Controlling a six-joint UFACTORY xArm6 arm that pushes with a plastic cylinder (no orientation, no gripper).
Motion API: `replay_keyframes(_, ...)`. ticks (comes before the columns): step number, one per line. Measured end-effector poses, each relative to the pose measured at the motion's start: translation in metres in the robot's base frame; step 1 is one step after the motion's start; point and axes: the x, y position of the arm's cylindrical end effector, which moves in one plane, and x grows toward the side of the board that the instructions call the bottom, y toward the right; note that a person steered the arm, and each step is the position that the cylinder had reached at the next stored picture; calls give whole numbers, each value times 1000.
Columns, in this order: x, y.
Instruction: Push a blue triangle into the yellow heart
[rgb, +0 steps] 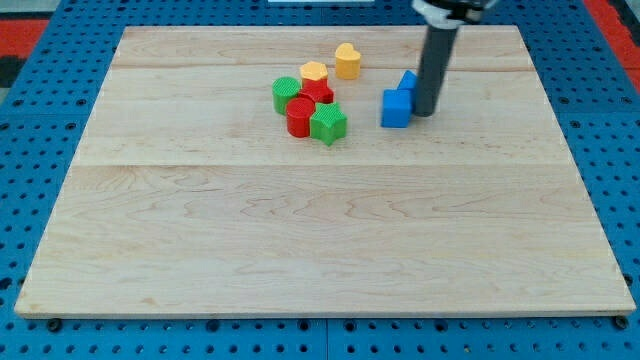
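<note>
The yellow heart (347, 61) sits near the view's top, right of centre. A blue block (407, 83), partly hidden behind my rod, is to the heart's right; its shape is hard to make out, likely the triangle. A blue cube (396, 108) lies just below-left of it. My tip (423, 112) is down on the board, touching the right side of the blue blocks, right of the cube.
A cluster lies left of the blue blocks: a yellow hexagon (314, 72), a red block (319, 91), a green round block (285, 94), a red cylinder (300, 116) and a green star (328, 123). The wooden board (320, 240) lies on a blue pegboard.
</note>
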Motion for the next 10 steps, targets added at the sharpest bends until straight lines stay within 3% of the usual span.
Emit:
replay_keyframes(2, -12, -48)
replay_keyframes(6, -29, 96)
replay_keyframes(7, -38, 105)
replay_keyframes(9, -40, 44)
replay_keyframes(10, -63, 46)
